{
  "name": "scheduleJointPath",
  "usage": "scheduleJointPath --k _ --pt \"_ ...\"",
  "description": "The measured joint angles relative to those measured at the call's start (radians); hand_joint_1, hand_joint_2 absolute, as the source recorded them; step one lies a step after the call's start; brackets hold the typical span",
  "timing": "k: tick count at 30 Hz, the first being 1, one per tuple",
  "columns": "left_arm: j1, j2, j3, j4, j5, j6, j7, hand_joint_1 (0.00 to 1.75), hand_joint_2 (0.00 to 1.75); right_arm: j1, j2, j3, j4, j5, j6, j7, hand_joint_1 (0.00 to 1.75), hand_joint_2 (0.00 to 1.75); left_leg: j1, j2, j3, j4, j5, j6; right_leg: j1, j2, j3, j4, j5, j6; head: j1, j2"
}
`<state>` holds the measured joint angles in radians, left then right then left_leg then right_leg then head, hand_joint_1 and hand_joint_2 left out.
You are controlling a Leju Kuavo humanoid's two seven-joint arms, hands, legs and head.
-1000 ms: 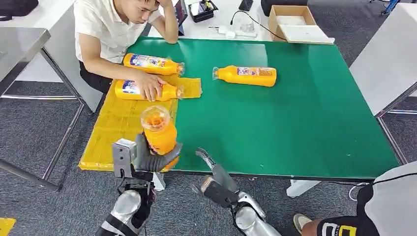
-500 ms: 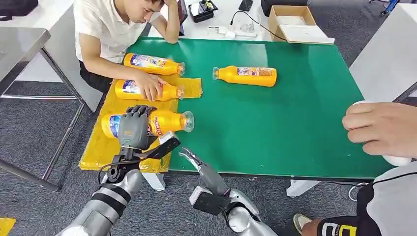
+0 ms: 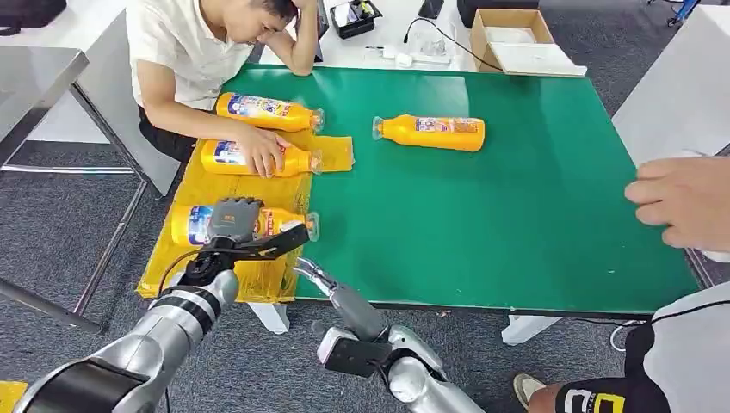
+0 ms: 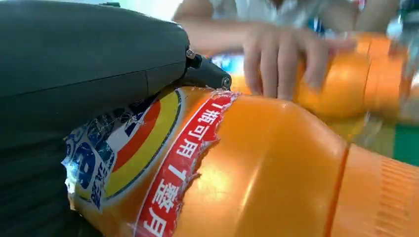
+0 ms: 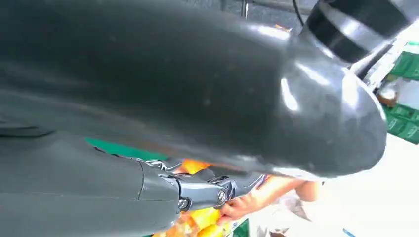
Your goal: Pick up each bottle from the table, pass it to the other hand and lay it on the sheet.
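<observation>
An orange bottle [image 3: 291, 223] with a colourful label lies on its side on the yellow sheet [image 3: 200, 191], cap end toward the green table [image 3: 516, 224]. My left hand [image 3: 232, 222] grips it around the middle; in the left wrist view the bottle [image 4: 276, 173] sits close against the hand [image 4: 74, 74]. My right hand [image 3: 331, 292] hangs open just off the table's front edge, holding nothing. A second bottle [image 3: 225, 155] lies on the sheet under a seated person's hand [image 3: 262, 153]. A third bottle [image 3: 267, 112] lies beyond it. One more bottle [image 3: 430, 132] lies on the green table.
The seated person leans on the table's far left corner. Another person's hand [image 3: 684, 202] reaches in over the table's right edge. A cardboard box [image 3: 516, 39] and cables lie on the white desk behind. A metal table leg [image 3: 112, 249] stands left of the sheet.
My left hand carried the bottle from upright at the front edge down flat onto the sheet. My right hand moved left and higher. A person's hand came in at the right.
</observation>
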<state>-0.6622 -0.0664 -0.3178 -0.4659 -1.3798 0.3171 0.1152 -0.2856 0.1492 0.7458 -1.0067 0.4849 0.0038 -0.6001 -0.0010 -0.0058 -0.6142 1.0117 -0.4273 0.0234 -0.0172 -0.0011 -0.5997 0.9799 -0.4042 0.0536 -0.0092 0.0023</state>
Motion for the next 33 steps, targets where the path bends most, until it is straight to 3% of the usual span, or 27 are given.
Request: scheduleJointPath --k 2,5,12,20,33 --pt "-0.017 -0.001 0.000 0.024 0.020 -0.044 -0.012 0.00 1.75 -0.003 0.001 0.004 0.001 0.000 0.002 0.000 0.00 0.00 0.000 0.000 0.000 0.000 0.000 0.000 0.000 0.000 0.000 0.000 0.000 0.000 0.000 0.000" --pt "-0.032 -0.007 0.016 0.033 0.113 -0.128 -0.096 0.00 1.75 -0.003 0.005 0.006 0.005 -0.001 0.005 0.000 0.00 0.00 0.000 -0.001 0.000 0.000 0.000 0.000 0.000 0.000 0.000 0.000 0.000 0.000 0.000 0.000" --pt "-0.003 -0.037 0.087 0.008 0.461 -0.371 -0.432 0.00 1.75 -0.001 0.017 0.008 0.023 -0.004 0.013 -0.025 0.00 0.00 0.000 0.000 0.000 0.000 0.000 0.000 0.000 0.000 0.000 0.000 0.000 0.000 0.000 0.000" --pt "0.037 -0.034 0.099 -0.035 0.682 -0.500 -0.526 0.00 1.75 -0.005 0.025 0.017 0.042 -0.016 0.014 -0.042 0.00 0.00 0.000 0.000 0.000 0.000 0.000 0.000 0.000 0.000 0.000 0.000 0.000 0.000 0.000 0.000" --pt "0.107 -0.014 0.088 -0.133 0.875 -0.458 -0.570 0.00 1.75 -0.004 0.024 0.023 0.069 -0.018 -0.010 -0.046 0.00 0.00 0.000 0.000 0.000 0.000 0.000 0.000 0.000 0.000 0.000 0.000 0.000 0.000 0.000 0.000"
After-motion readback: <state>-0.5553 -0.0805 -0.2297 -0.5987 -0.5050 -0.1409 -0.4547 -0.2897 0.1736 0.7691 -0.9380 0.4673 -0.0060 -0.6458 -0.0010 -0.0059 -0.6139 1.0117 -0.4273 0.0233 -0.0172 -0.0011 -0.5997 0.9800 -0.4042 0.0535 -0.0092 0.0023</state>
